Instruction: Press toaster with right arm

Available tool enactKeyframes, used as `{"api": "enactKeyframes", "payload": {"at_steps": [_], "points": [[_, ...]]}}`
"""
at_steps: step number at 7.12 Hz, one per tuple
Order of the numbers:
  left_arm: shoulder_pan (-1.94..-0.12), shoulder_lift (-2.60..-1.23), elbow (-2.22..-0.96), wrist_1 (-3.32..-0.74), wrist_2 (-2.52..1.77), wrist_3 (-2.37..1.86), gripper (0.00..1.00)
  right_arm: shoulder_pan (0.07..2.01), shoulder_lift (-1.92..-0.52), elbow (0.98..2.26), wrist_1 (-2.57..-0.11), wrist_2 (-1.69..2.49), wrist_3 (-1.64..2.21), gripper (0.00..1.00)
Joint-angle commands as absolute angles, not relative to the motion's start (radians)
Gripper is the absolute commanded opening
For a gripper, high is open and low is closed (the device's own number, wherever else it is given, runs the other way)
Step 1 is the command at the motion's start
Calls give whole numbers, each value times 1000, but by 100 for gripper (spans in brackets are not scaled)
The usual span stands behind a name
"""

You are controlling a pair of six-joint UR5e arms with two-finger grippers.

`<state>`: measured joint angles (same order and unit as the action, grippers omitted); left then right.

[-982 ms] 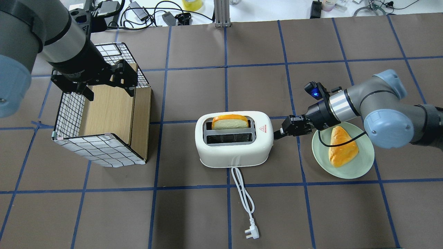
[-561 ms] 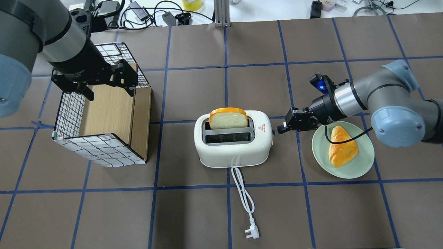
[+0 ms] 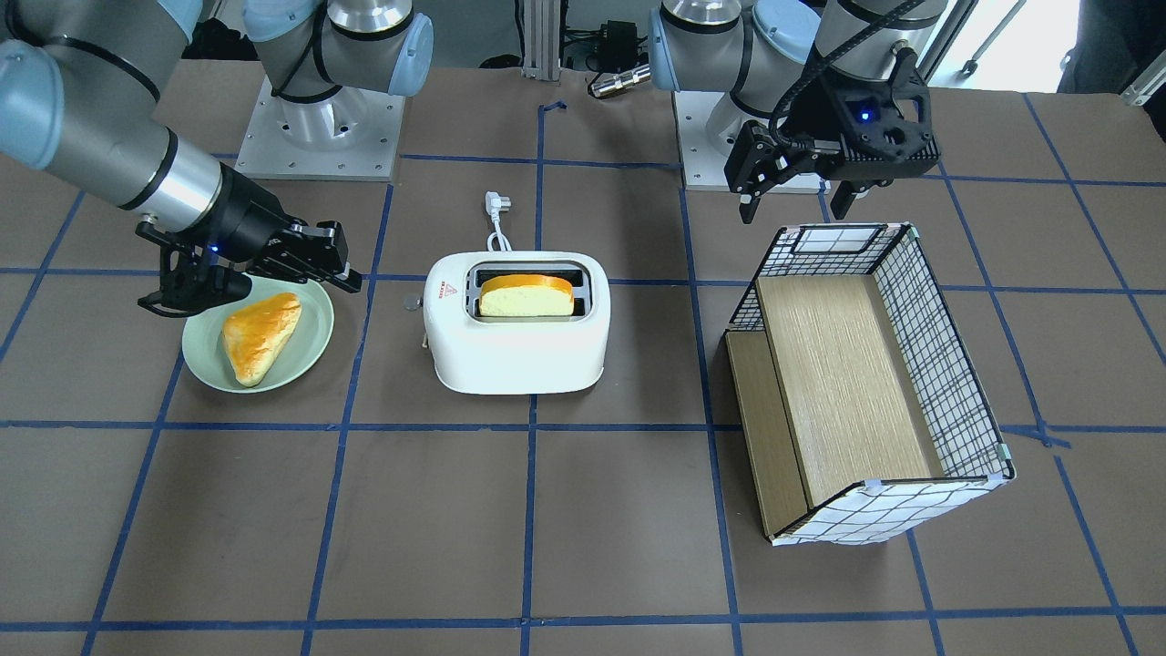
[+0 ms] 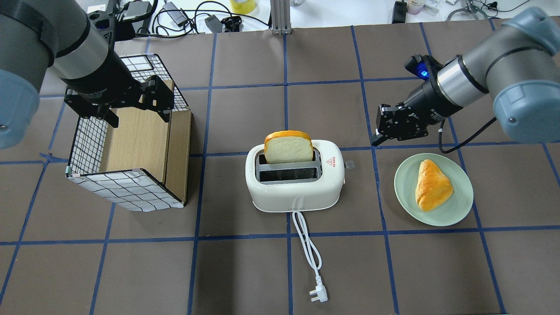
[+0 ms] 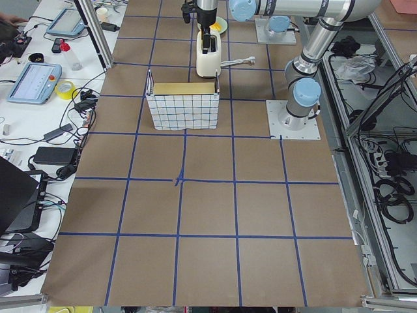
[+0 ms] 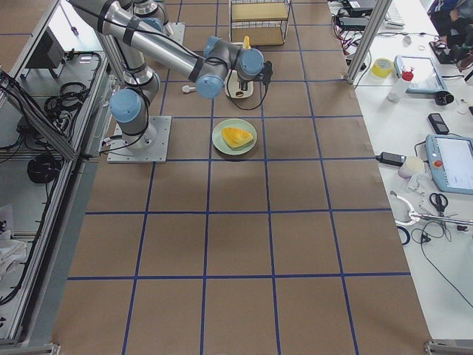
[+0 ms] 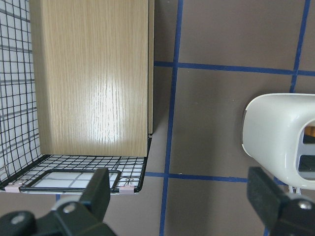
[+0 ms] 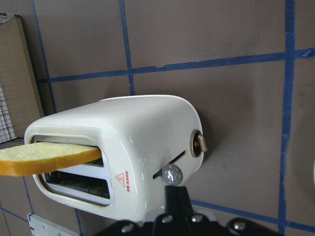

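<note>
Since the bread slice (image 4: 288,148) stands high out of the rear slot of the toaster (image 4: 295,183), and the grey lever knob (image 4: 349,165) on its end looks raised rather than latched down, we judge that the press is not holding at this moment. A firm downward push on that knob is what remains for the task. The toaster sits near the middle of the table with its cord (image 4: 306,245) and plug (image 4: 318,295) trailing toward the robot. The right gripper (image 4: 376,140) hangs apart from it, off to the lever side and beyond the green plate (image 4: 459,205) that carries a pastry (image 4: 433,184). Its fingers are pinched together on nothing, and the right wrist view looks over them at the knob. The left gripper (image 4: 139,114) hovers over the checked box (image 4: 131,188) with its jaws spread wide and empty. As for writing, we see only a red triangle sticker (image 4: 331,161) on the toaster's top, with a line of red print under it too small to read. Faint lettering on the left wrist is likewise illegible.
</note>
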<state>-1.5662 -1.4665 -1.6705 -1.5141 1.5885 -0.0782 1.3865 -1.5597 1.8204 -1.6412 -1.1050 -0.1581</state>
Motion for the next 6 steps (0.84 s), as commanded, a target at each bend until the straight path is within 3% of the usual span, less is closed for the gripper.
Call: {"api": "enactKeyframes", "payload": {"at_steps": [1, 3, 4, 5, 6], "points": [[-1566, -1466, -1671, -1514, 1589, -78, 100, 1477, -1559, 1567, -1479, -1408, -77, 0], [-1566, -1466, -1671, -1514, 1589, -78, 100, 1522, -1565, 1482, -1442, -1532, -31, 0], [-1566, -1466, -1671, -1514, 1589, -78, 100, 1544, -1560, 1477, -1491, -1614, 16, 7], [-1566, -1466, -1671, -1514, 1589, -78, 100, 1584, -1551, 1495, -1609, -1646, 11, 51], [-1566, -1466, -1671, -1514, 1588, -78, 100, 1588, -1540, 1497, -1647, -1643, 9, 80]]}}
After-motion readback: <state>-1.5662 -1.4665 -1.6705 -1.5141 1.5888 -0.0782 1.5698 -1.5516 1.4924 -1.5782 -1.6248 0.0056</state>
